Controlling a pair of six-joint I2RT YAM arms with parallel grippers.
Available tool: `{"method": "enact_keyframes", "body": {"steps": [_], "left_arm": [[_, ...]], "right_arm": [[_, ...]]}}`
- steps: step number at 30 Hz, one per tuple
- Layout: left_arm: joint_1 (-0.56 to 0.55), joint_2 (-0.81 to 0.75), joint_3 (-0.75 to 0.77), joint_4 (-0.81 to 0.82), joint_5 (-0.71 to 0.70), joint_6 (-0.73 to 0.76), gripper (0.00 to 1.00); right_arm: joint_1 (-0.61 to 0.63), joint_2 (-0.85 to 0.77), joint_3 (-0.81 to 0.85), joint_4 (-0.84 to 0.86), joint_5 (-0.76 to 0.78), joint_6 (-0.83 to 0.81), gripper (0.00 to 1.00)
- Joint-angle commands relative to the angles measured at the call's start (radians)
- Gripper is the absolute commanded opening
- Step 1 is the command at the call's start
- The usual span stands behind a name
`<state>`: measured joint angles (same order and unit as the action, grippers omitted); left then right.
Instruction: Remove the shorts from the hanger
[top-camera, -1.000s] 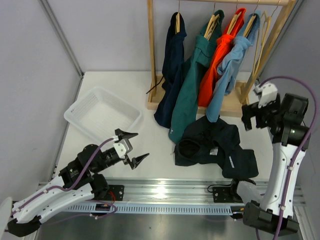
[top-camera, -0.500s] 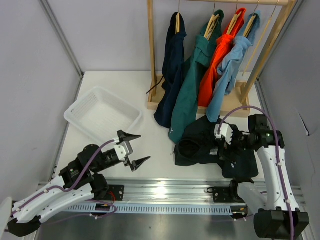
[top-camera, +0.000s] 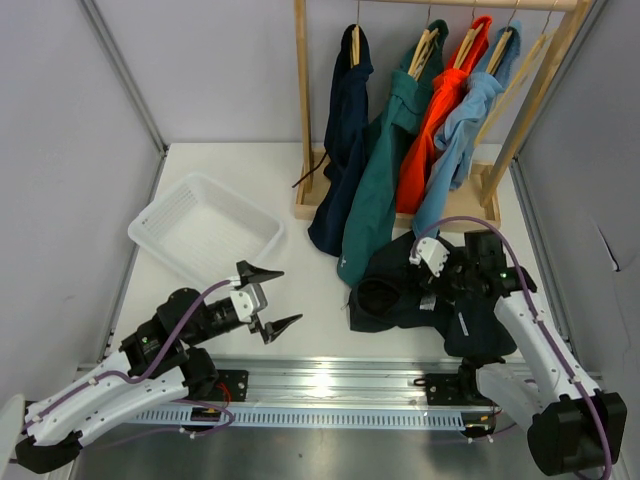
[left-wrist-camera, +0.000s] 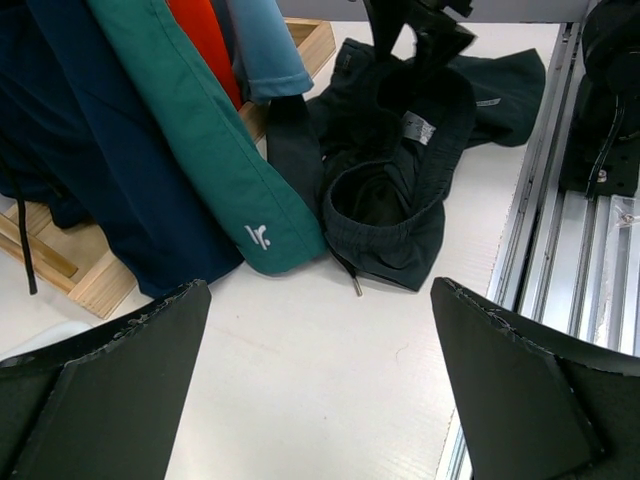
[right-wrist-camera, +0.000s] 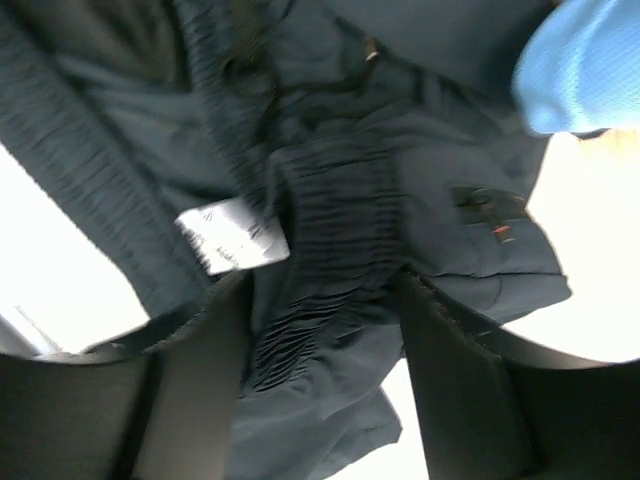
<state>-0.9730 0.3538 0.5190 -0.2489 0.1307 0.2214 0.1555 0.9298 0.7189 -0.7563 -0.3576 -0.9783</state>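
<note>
- White desk (top-camera: 300, 290), bearing three things.
- White basket (top-camera: 205, 228) sits at 9 o'clock.
- The shorts (top-camera: 390, 298) lie crumpled at 4 o'clock.
- Wooden rack base (top-camera: 462, 210) stands at 1 o'clock, just beside the shorts.

Bare white tabletop (top-camera: 310, 290): an open strip, passable, runs between the white slatted plastic basket (top-camera: 205, 228) at left and the crumpled near-black fabric shorts (top-camera: 400, 305) at right. Rear centre is blocked by the pale wooden clothes rack (top-camera: 303, 100) and its hanging garments. The teal green garment (top-camera: 372, 195) drops to the table, its hem touching the shorts. The grey wall panel (top-camera: 600, 150) closes off the right side.
</note>
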Motion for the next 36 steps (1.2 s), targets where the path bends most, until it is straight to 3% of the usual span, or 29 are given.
{"method": "enact_keyframes", "body": {"steps": [1, 5, 6, 7, 11, 12, 14, 15, 18, 22, 26, 31, 36], "left_arm": [[0.003, 0.008, -0.008, 0.045, 0.032, 0.021, 0.99], [0.003, 0.008, -0.008, 0.048, 0.053, 0.021, 0.99], [0.003, 0.008, -0.01, 0.049, 0.056, 0.021, 0.99], [0.002, 0.005, -0.01, 0.053, 0.06, 0.019, 0.99], [0.003, -0.009, -0.017, 0.074, 0.069, 0.013, 0.99], [0.003, -0.01, -0.033, 0.107, 0.078, 0.012, 0.99], [0.003, -0.003, -0.037, 0.138, 0.104, 0.015, 0.99], [0.002, 0.022, -0.037, 0.167, 0.122, 0.01, 0.99], [0.002, 0.106, 0.006, 0.206, 0.139, 0.004, 0.99], [0.002, 0.242, 0.076, 0.327, 0.141, -0.01, 0.99], [0.0, 0.408, 0.134, 0.553, 0.153, -0.068, 0.99], [-0.03, 0.629, 0.229, 0.755, 0.179, -0.18, 0.99], [-0.105, 0.839, 0.309, 0.854, 0.067, -0.186, 0.99]], "right_arm": [[0.064, 0.02, 0.002, 0.13, 0.072, 0.099, 0.59], [0.147, 0.081, 0.019, 0.146, 0.121, 0.154, 0.22], [0.153, 0.104, 0.045, 0.146, 0.114, 0.185, 0.04], [0.156, 0.113, 0.065, 0.14, 0.097, 0.199, 0.0], [0.182, 0.145, 0.249, -0.042, -0.174, 0.181, 0.0], [0.193, 0.17, 0.358, -0.079, -0.296, 0.17, 0.0], [0.225, 0.205, 0.474, -0.164, -0.391, 0.165, 0.0], [0.233, 0.251, 0.585, -0.191, -0.49, 0.167, 0.0], [0.257, 0.305, 0.72, -0.248, -0.657, 0.181, 0.0], [0.274, 0.375, 0.895, -0.288, -0.788, 0.213, 0.0], [0.271, 0.395, 1.051, -0.288, -0.859, 0.263, 0.0], [0.254, 0.369, 1.087, -0.236, -0.894, 0.355, 0.0], [0.23, 0.316, 1.076, -0.207, -0.955, 0.406, 0.0]]}}
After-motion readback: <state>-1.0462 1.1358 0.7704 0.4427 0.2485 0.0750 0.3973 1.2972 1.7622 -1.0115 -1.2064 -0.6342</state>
